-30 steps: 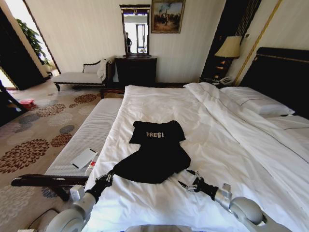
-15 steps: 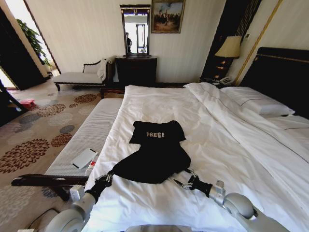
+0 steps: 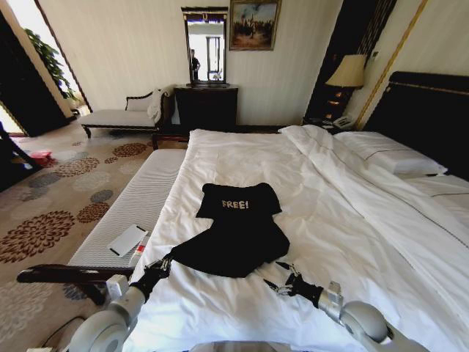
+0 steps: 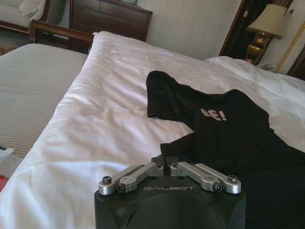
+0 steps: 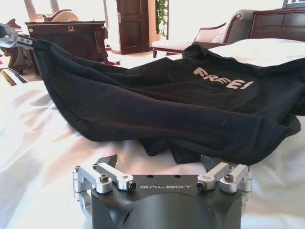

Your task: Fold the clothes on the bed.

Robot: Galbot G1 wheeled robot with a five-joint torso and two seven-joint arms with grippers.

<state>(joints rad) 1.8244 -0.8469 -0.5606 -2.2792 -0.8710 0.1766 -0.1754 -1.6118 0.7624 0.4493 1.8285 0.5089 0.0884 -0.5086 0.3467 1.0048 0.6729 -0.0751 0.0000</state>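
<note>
Lying crumpled on the bed point(image 3: 242, 169), the clothes point(image 3: 236, 235) stay pinched at one corner by my left claw point(image 3: 163, 265); my right claw point(image 3: 281, 281), wide open and empty, is coming in toward the hem, as that side needs regrasping.
</note>
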